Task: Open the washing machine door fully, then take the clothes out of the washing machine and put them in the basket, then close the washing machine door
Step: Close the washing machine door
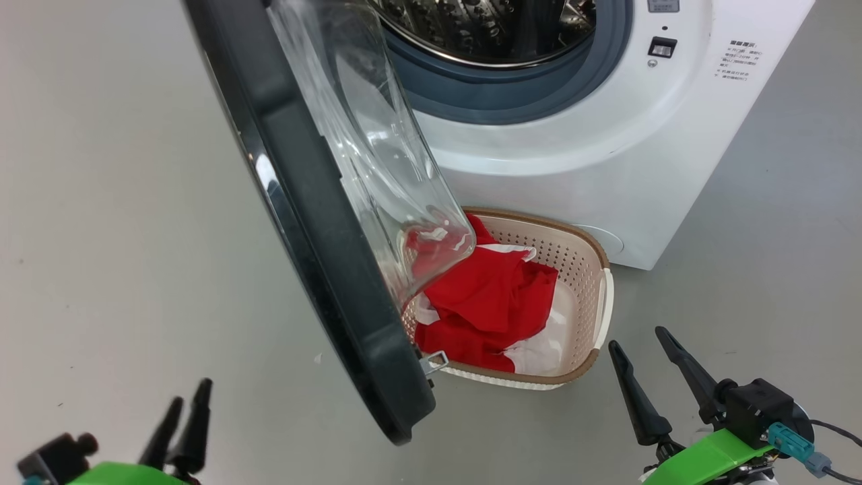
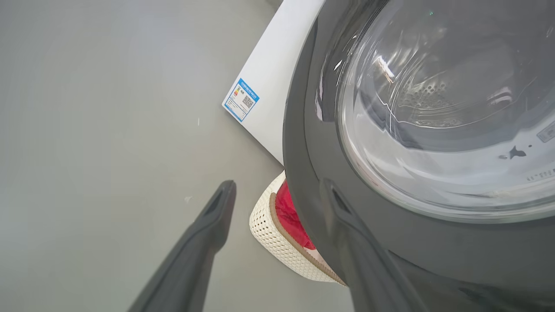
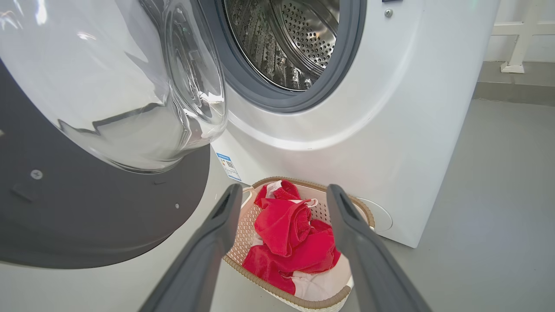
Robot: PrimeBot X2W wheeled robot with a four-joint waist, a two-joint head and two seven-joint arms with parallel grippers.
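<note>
Clothes: bright red soft garments [image 1: 491, 296] in cream perforated plastic basket [image 1: 596, 269], at white boxy washing machine [image 1: 572, 168] foot.
Door: black-rimmed round glass door [image 1: 303, 202] swung off machine, seemingly for access to the drum [image 3: 286, 43].
Grippers: left gripper [image 1: 190, 392] and right gripper [image 1: 638, 338] spread wide, empty.

Red clothes [image 3: 295, 242] with white parts between the dark grey fingers [image 3: 208, 242] of the right gripper [image 3: 284, 190], cream basket [image 2: 277, 242] dotted with holes, brown woven-look rim [image 1: 601, 258], white washing machine [image 1: 572, 168], grey rubber ring [image 1: 512, 94], shiny steel studded drum [image 3: 295, 43], black door [image 1: 316, 236] with clear glass [image 1: 363, 135], blue-edged label [image 2: 241, 99], grey floor [image 1: 101, 236]
</note>
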